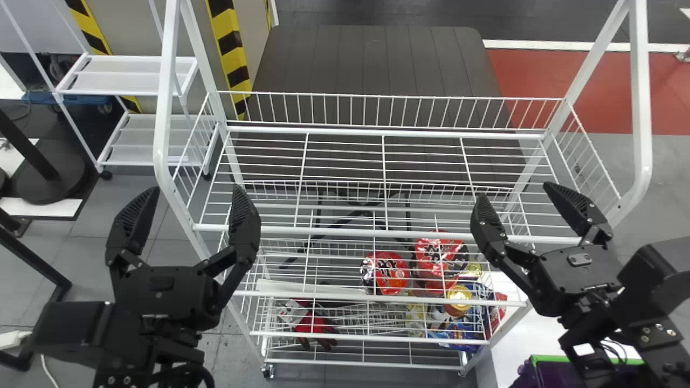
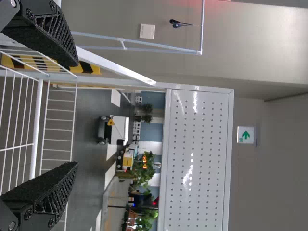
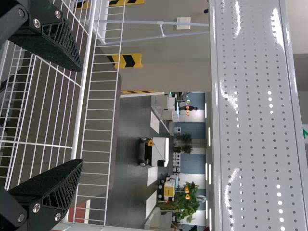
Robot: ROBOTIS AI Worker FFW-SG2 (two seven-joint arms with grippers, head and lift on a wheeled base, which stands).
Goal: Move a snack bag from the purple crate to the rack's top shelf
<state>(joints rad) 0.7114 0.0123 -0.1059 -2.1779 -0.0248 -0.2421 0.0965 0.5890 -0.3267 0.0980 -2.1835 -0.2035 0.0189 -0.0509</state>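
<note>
Grey floor (image 1: 86, 258) underlies the white wire rack (image 1: 334, 231). Black left gripper (image 1: 195, 190) and right gripper (image 1: 516, 193) gape wide; the right should clear the rack, then dip squarely over the snack bag, probably inside the green-rimmed purple crate (image 1: 558, 375).

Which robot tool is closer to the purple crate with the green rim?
Right. The right black two-fingered tool is at the right end of the white wire rack, the same side as the purple crate. The left black tool is by the rack's left end.
</note>
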